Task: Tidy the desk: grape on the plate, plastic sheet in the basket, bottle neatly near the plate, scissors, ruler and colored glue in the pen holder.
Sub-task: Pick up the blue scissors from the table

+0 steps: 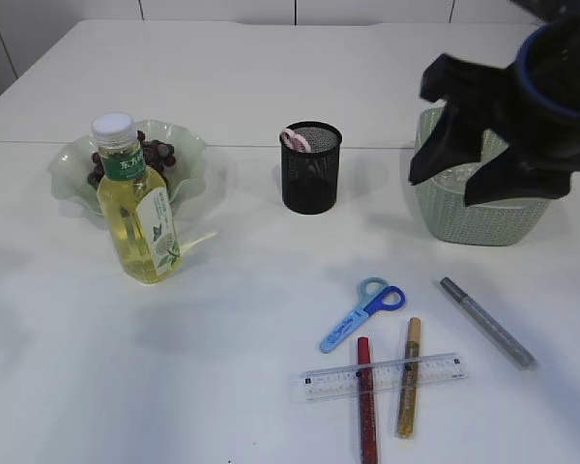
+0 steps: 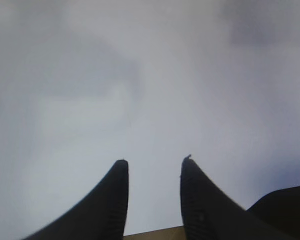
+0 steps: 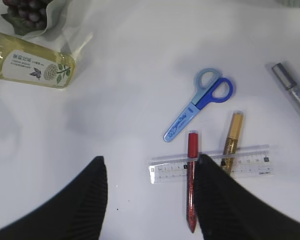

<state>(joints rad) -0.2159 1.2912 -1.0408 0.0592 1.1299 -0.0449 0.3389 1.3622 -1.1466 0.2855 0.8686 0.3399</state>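
Right wrist view: my right claw (image 3: 150,175) hangs spread wide and empty above the white table (image 3: 115,115), its dark fingers (image 3: 85,205) framing the stationery below. Just beyond the fingertips lies the clear ruler (image 3: 210,167), flat, with the red glue pen (image 3: 191,187) and the gold glue pen (image 3: 231,142) crossing it. I judge that ruler thin, stiff and slippery, hard to lift from flat; an end overhanging a pen looks the best purchase. The pens are light, round and likely to roll, so I would pinch mid-barrel. Farther out sit the blue scissors (image 3: 197,105), closed, rigid, best taken across the blades, and a silver pen (image 3: 292,90) at the edge. In the exterior view the black mesh pen holder (image 1: 310,166) stands behind, already holding something pink. My left claw (image 2: 152,200) is parted moderately, empty, over blurred white.
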